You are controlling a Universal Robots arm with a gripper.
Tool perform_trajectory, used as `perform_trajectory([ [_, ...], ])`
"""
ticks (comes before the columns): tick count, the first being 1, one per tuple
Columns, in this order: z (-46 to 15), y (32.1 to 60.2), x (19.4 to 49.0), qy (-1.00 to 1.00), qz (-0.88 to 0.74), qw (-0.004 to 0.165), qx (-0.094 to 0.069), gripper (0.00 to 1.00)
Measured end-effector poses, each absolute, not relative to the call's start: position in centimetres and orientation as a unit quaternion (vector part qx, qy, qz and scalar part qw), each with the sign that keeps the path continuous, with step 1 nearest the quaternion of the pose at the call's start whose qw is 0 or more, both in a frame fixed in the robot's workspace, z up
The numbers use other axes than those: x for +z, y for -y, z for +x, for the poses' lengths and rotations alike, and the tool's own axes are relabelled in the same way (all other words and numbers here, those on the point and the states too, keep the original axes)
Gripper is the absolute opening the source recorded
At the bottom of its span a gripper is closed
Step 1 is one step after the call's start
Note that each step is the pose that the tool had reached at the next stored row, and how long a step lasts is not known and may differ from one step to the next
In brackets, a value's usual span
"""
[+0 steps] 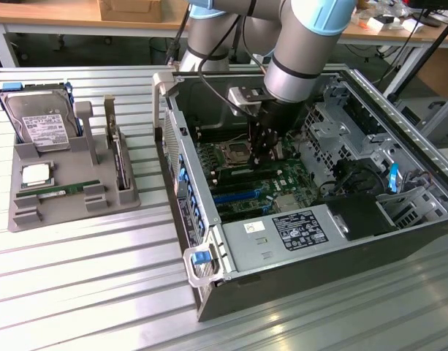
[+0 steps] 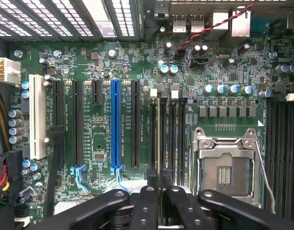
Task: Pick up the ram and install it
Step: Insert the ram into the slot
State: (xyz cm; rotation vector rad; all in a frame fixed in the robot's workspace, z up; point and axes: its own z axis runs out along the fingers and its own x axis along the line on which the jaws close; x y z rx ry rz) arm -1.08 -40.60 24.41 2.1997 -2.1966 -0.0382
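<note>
Your fingers [image 2: 158, 201] pinch the ram [image 2: 158, 139] edge-on over the memory slots [image 2: 173, 129], the empty CPU socket [image 2: 223, 167] just beside, blue PCIe slot [image 2: 116, 127] near.

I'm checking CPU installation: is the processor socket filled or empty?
Empty: the processor socket shows bare contacts inside its metal frame; no chip sits in it.

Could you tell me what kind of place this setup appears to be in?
Probably a robotics lab or workshop bench for computer assembly. An open computer case lies on a slatted metal table, a grey fixture tray holds a hard drive and a ram stick, and wooden workbenches stand behind.
</note>
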Motion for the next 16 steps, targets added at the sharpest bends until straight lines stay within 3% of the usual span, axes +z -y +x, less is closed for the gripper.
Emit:
perform_trajectory([
  [16, -1.08, 40.86, 23.99, 0.706, 0.707, 0.019, -0.010, 0.12],
])
